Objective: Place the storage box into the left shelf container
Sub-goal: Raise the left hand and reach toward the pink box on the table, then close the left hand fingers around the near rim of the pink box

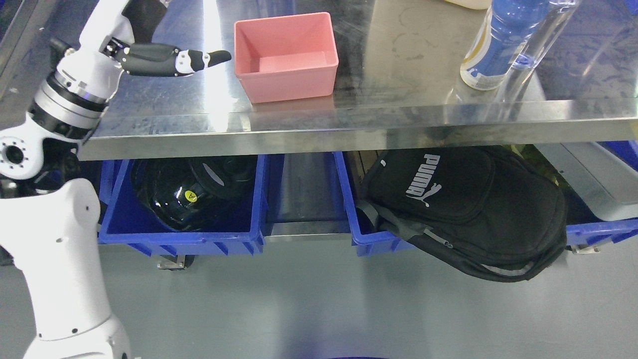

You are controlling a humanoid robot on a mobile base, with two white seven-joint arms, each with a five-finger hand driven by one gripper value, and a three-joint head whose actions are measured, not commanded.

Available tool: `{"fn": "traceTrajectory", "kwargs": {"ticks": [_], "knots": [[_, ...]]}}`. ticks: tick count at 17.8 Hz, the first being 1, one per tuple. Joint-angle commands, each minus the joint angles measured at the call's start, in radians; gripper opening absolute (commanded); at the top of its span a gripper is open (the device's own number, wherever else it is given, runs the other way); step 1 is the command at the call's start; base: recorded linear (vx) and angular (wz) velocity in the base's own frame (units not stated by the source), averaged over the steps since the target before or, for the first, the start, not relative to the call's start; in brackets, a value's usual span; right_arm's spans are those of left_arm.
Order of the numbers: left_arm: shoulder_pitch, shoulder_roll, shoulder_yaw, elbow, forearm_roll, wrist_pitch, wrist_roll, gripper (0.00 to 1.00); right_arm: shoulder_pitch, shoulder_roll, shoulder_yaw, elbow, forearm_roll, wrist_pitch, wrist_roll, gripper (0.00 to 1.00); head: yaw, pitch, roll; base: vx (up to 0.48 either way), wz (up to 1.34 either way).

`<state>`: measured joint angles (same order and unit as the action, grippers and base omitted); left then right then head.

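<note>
Pink storage box [285, 55] sits on steel worktop [398, 75], not yet grasped. Left robot hand [169, 60] just beside it, fingers extended, empty. Pickup & drop into left blue container [184, 239] remain.

The left arm rose along the left side, wrist bent, and the left hand [169, 59] stretched rightward with its fingers [217, 57] extended straight, holding nothing.

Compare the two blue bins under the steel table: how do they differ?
The left bin holds a shiny black helmet that sits fully inside; the right bin holds a black backpack that spills over its front edge. The left bin's front is fully visible; the right bin's is mostly covered. Both are blue plastic.
</note>
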<state>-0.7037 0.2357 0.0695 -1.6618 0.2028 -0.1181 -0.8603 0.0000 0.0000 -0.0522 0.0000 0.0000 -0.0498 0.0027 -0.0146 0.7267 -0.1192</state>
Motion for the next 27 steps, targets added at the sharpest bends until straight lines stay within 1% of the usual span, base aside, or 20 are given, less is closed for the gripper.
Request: {"fn": "traceTrajectory", "kwargs": {"ticks": [1, 3, 5, 8, 10, 11, 12, 15, 19, 24, 25, 27], "knots": [[-0.163, 0.267, -0.275, 0.020, -0.130, 0.034, -0.072, 1.00, -0.005, -0.017, 0.000, -0.017, -0.021, 0.001, -0.006, 1.00, 0.0000, 0.000, 0.000, 0.000, 0.03], [-0.197, 0.260, -0.361, 0.019, -0.180, 0.076, -0.118, 0.98, -0.005, -0.017, 0.000, -0.017, -0.021, -0.001, -0.006, 1.00, 0.0000, 0.000, 0.000, 0.000, 0.03], [-0.227, 0.252, -0.453, 0.031, -0.186, 0.162, -0.134, 0.96, -0.005, -0.017, 0.000, -0.017, -0.021, -0.001, -0.006, 1.00, 0.0000, 0.000, 0.000, -0.001, 0.03], [-0.263, 0.241, -0.490, 0.060, -0.189, 0.231, -0.138, 0.96, -0.005, -0.017, 0.000, -0.017, -0.021, 0.001, -0.004, 1.00, 0.0000, 0.000, 0.000, 0.000, 0.00], [-0.279, 0.212, -0.491, 0.073, -0.186, 0.300, -0.172, 0.93, -0.005, -0.017, 0.000, -0.017, -0.021, 0.001, -0.006, 1.00, 0.0000, 0.000, 0.000, 0.000, -0.01], [-0.283, 0.189, -0.507, 0.076, -0.189, 0.308, -0.215, 0.93, -0.005, -0.017, 0.000, -0.017, -0.021, 0.001, -0.006, 1.00, 0.0000, 0.000, 0.000, 0.000, -0.01], [-0.289, 0.182, -0.528, 0.079, -0.191, 0.313, -0.232, 0.93, -0.005, -0.017, 0.000, -0.017, -0.021, 0.001, -0.006, 1.00, 0.0000, 0.000, 0.000, 0.000, 0.00], [-0.321, 0.168, -0.574, 0.112, -0.192, 0.354, -0.232, 0.93, -0.005, -0.017, 0.000, -0.017, -0.021, 0.001, -0.006, 1.00, 0.0000, 0.000, 0.000, 0.000, 0.00], [-0.350, 0.159, -0.586, 0.180, -0.296, 0.356, -0.235, 0.93, -0.005, -0.017, 0.000, -0.017, -0.021, -0.001, -0.004, 1.00, 0.0000, 0.000, 0.000, 0.000, 0.00], [-0.352, 0.143, -0.600, 0.204, -0.319, 0.356, -0.240, 0.93, -0.005, -0.017, 0.000, -0.017, -0.021, 0.001, -0.006, 1.00, 0.0000, 0.000, 0.000, 0.000, 0.00], [-0.355, 0.142, -0.615, 0.214, -0.319, 0.356, -0.241, 0.92, -0.005, -0.017, 0.000, -0.017, -0.021, 0.001, -0.004, 1.00, 0.0000, 0.000, 0.000, 0.000, 0.00], [-0.379, 0.140, -0.643, 0.250, -0.319, 0.356, -0.258, 0.86, -0.005, -0.017, 0.000, -0.017, -0.021, 0.001, -0.004, 1.00, 0.0000, 0.000, 0.000, 0.000, 0.00]]}}
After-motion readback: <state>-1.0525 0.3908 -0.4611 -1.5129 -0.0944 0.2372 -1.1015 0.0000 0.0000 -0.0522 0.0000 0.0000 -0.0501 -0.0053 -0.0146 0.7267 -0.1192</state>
